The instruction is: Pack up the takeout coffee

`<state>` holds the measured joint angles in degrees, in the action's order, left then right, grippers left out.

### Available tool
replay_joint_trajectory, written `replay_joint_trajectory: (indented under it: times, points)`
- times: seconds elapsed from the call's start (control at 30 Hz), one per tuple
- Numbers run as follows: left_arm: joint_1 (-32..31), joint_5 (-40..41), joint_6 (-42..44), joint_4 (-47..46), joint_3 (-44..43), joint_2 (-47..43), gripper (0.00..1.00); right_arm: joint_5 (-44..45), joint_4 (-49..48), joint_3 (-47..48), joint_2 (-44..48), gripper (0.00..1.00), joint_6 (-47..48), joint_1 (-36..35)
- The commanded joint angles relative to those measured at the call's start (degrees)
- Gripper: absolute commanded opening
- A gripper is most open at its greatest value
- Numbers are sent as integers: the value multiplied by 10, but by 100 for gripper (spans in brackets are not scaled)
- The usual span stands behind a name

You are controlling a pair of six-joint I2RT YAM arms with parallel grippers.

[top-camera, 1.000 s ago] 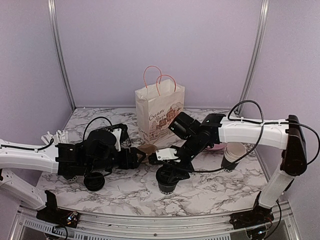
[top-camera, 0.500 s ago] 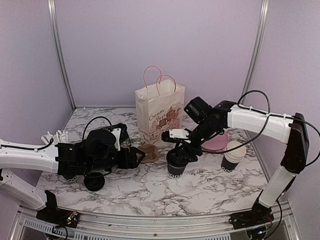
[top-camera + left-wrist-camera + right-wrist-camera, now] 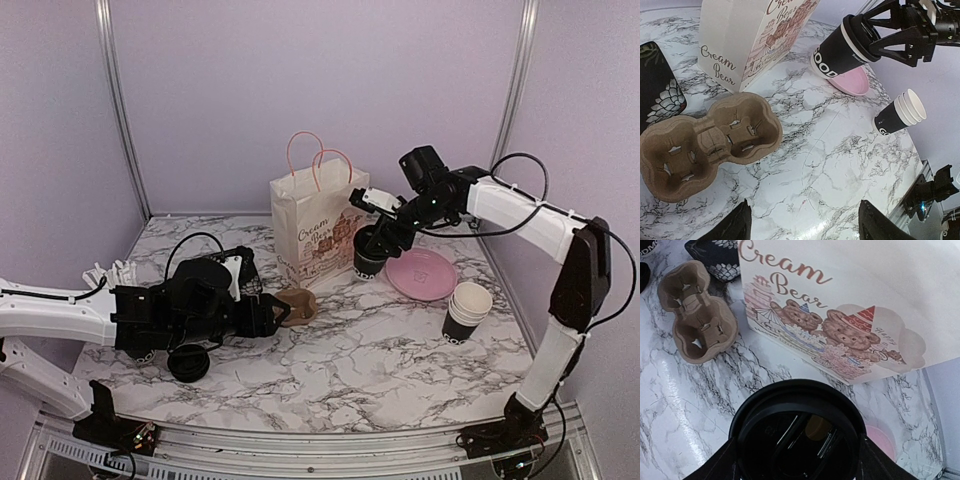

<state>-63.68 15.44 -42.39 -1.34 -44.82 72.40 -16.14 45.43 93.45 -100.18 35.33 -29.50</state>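
My right gripper [image 3: 385, 235] is shut on a black takeout coffee cup [image 3: 369, 252] with a black lid and holds it in the air beside the white paper bag [image 3: 312, 225], left of the pink plate [image 3: 421, 274]. The lid [image 3: 797, 432] fills the right wrist view; the cup [image 3: 840, 49] shows white lettering in the left wrist view. Loose black lids lie low by my left arm. My left gripper [image 3: 275, 313] is open and empty, just left of the brown cardboard cup carrier [image 3: 297, 303], which also shows in the left wrist view [image 3: 705, 142].
A stack of black cups with white insides [image 3: 466, 311] stands at the right. A black patterned pouch [image 3: 238, 272] lies behind the left arm, with white straws [image 3: 110, 272] at the far left. Purple walls close the back and sides.
My right gripper has lifted the lidded cup from the front middle of the table and carried it up and back to the right side of the paper bag. The left arm has not moved.
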Motion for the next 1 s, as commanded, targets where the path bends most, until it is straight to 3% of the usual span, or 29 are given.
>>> replay_joint_trajectory:
  times: [0.0,0.37,0.6,0.97]
  points:
    - [4,-3,3,11,1,-11,74,56,-37,36,-43,70,-39,14]
    - [4,-13,0,13,5,-4,74,73,-36,113,-138,71,-69,50]
    - [4,-20,1,13,2,1,74,11,3,186,-205,73,-96,84]
    - [4,-22,1,13,4,8,74,17,8,195,-232,74,-98,85]
